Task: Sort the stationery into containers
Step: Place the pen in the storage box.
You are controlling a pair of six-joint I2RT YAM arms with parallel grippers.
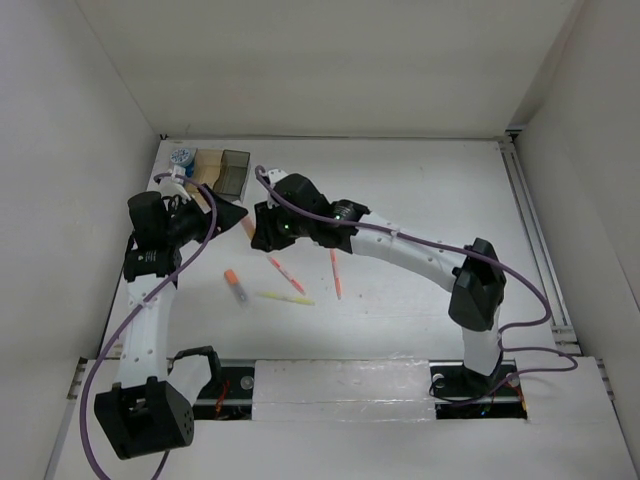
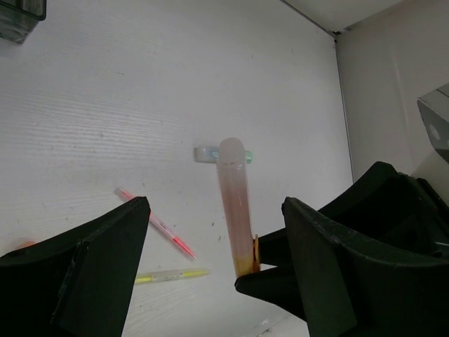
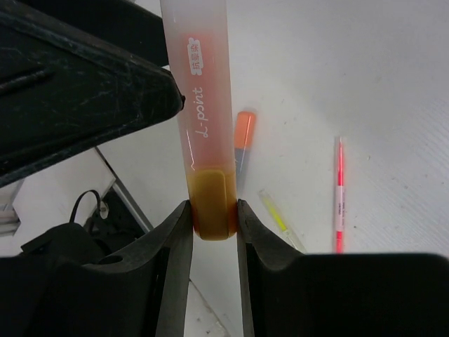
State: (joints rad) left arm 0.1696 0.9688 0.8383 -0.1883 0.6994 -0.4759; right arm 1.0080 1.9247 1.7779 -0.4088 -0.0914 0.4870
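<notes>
Containers (image 1: 236, 173): blue roll (image 1: 182, 157) inside, at left end.

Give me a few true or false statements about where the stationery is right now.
The right jaws clamp the orange highlighter by its darker end. True.
The left jaws are shut on that highlighter. False: they stand open either side of it.
A yellow pen lies on the table. True.
The red pen is inside the dark bin. False: it lies on the table.
</notes>
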